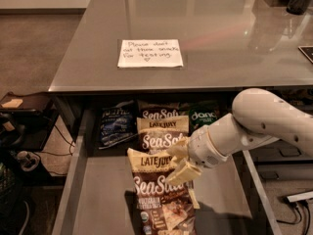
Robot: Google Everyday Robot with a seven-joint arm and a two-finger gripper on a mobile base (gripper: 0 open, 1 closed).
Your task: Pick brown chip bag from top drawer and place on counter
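Note:
Three brown chip bags lie in a row down the open top drawer [98, 199]. The nearest brown chip bag [159, 190] stands raised at the front. My gripper [182, 161] is at its upper right edge, with the fingers closing on the bag's cream top band. A second brown bag [161, 133] lies behind it. The third [159, 112] is at the back, partly under the counter [220, 28]. A white handwritten note [149, 53] lies on the counter.
A dark blue bag [116, 124] lies at the drawer's back left and a green bag [204, 116] at the back right. My white arm [264, 119] crosses the drawer's right wall. A dark shelf with cables [24, 126] stands on the left.

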